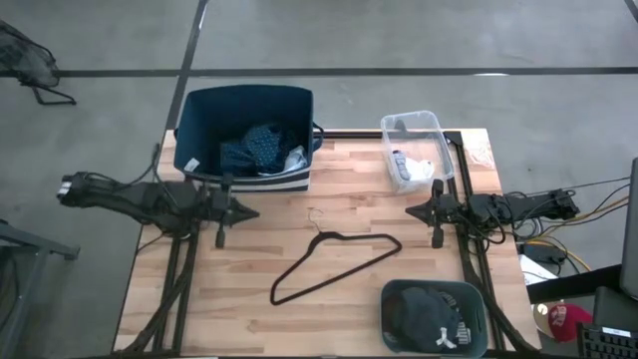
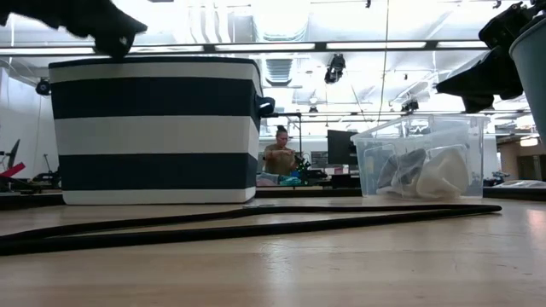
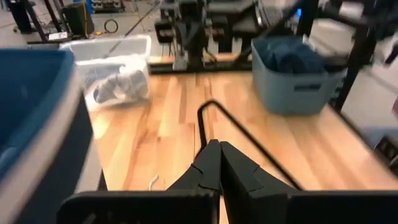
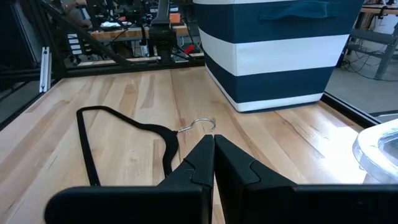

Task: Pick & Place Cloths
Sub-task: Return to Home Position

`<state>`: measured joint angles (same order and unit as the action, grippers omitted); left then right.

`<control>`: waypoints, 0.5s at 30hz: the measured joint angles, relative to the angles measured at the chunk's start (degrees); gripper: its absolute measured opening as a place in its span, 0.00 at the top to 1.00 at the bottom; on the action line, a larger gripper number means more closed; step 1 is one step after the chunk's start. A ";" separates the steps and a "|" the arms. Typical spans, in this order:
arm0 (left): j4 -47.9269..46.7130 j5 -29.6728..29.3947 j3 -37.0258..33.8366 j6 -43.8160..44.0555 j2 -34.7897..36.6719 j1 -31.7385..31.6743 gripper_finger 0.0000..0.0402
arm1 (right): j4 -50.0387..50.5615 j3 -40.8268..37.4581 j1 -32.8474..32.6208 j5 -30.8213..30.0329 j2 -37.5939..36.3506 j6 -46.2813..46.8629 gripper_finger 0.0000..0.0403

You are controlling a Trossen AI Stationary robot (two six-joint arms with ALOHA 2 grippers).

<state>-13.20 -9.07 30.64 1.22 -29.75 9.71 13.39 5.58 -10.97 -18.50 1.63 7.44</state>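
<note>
Since every cloth in sight already lies in a container, none rests on the bare table (image 1: 229, 299). The dark teal dotted shirt (image 1: 261, 148) sits crumpled in the striped laundry bin (image 1: 199, 120) at 11 o'clock. Pale socks (image 1: 411, 165) lie in the transparent bin (image 1: 441, 140) at 1 o'clock. Black garments with a white logo (image 1: 434, 321) fill the grey bin (image 1: 387, 299) at 5 o'clock.

Judgement: all are light, limp and non-fragile, best pinched at a raised fold. Bunched as they are, none shows a readable long axis or heading.

The left gripper (image 1: 251, 211) at 9 o'clock and the right gripper (image 1: 411, 211) at 3 o'clock hover with fingers pressed together, holding nothing. A black hanger (image 1: 334, 264) lies near centre, toward 6 o'clock.
</note>
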 joint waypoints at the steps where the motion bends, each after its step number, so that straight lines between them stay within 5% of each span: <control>1: 0.59 -1.46 -1.15 -0.35 0.29 1.46 0.99 | 0.00 0.00 0.00 0.00 0.02 0.00 0.98; 15: 2.63 -0.10 -12.81 -0.10 16.77 7.73 0.99 | 0.01 0.00 0.00 0.02 0.01 0.00 0.98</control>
<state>-10.57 -9.17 17.83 1.13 -12.98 17.43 13.40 5.58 -10.97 -18.48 1.64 7.44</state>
